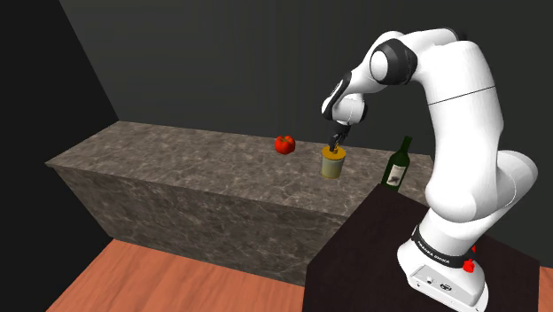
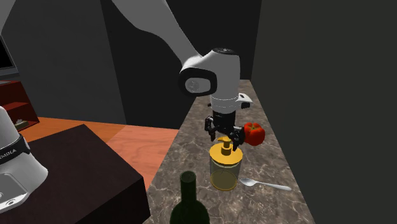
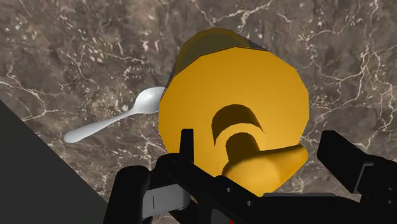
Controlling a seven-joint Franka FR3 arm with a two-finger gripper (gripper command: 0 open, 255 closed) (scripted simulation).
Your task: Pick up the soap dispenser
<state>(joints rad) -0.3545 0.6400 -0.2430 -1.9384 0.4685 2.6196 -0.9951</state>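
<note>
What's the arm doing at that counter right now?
The white arm's tool sits over the yellow soap dispenser on the stone counter, with open fingers on either side of the pump head. They don't look closed on it, and the dispenser stands upright, not lifted. A spoon, a red pepper and a dark bottle sit nearby.
</note>
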